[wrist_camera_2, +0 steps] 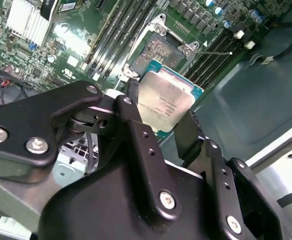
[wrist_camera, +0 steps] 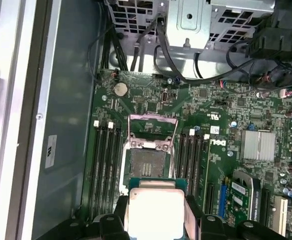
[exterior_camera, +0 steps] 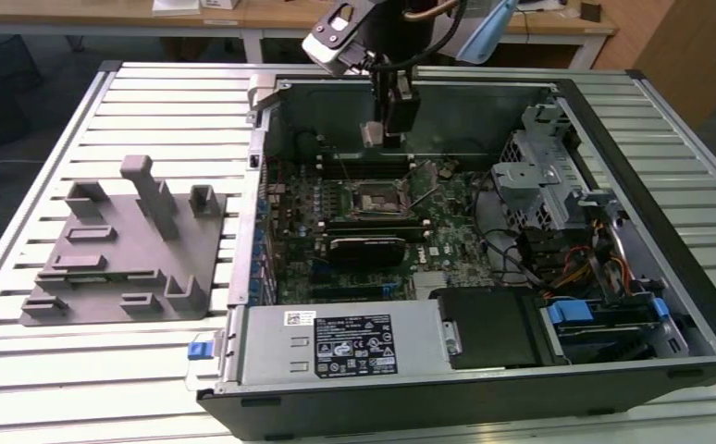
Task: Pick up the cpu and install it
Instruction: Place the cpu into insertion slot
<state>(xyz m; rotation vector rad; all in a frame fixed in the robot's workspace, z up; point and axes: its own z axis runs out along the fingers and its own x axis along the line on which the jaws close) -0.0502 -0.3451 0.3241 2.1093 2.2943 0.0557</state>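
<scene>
The gripper is closed on the cpu, with one finger on each of two opposite edges and the pale metal top facing the wrist cameras. The cpu hangs above the socket, apart from it and not yet seated. The socket frame appears swung open, leaving the contact field bare. To do this step well, centre the cpu squarely over the socket, align its edges with the socket walls, keep it level and lower it straight. Any tilt or sideways drag would likely risk the contacts. The first wrist view looks down on the board and shows what appears to be a sideways offset between cpu and socket. The second wrist view looks obliquely and shows the fingers on the cpu edges. The exterior view shows the gripper's height over the socket. It also shows a grey fixture well apart from the socket, outside the case, toward the exterior view's left.
</scene>
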